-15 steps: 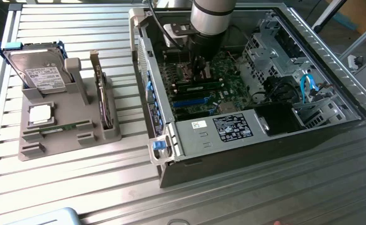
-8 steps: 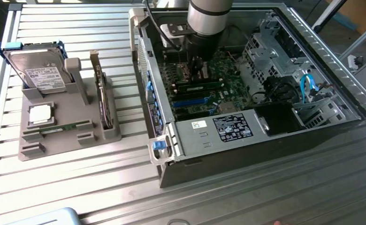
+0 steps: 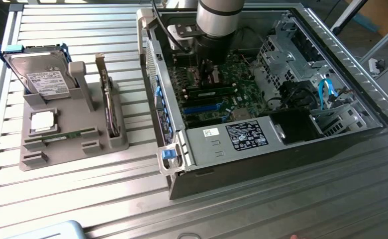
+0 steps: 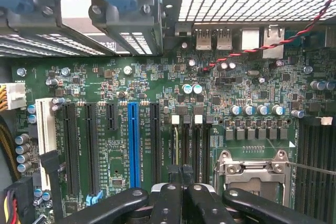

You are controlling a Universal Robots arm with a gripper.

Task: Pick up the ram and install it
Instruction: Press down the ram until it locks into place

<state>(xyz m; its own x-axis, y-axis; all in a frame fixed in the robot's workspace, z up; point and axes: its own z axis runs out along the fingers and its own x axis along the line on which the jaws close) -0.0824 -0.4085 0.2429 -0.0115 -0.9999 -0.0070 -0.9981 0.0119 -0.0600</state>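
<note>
In the exterior view my gripper reaches down into the open computer case, right over the motherboard. A long thin green ram stick stands in the board just in front of the fingers. In the wrist view the gripper is shut, its black fingers pressed together with nothing showing between them. The tips sit directly above the black memory slots with white latches, beside the processor socket. A second ram stick lies in the grey holder.
The grey holder stands on the slatted table at the exterior view's left. It carries a silver hard drive and an upright expansion card. The case walls, the drive cage and the power supply surround the board. A red-black wire crosses it.
</note>
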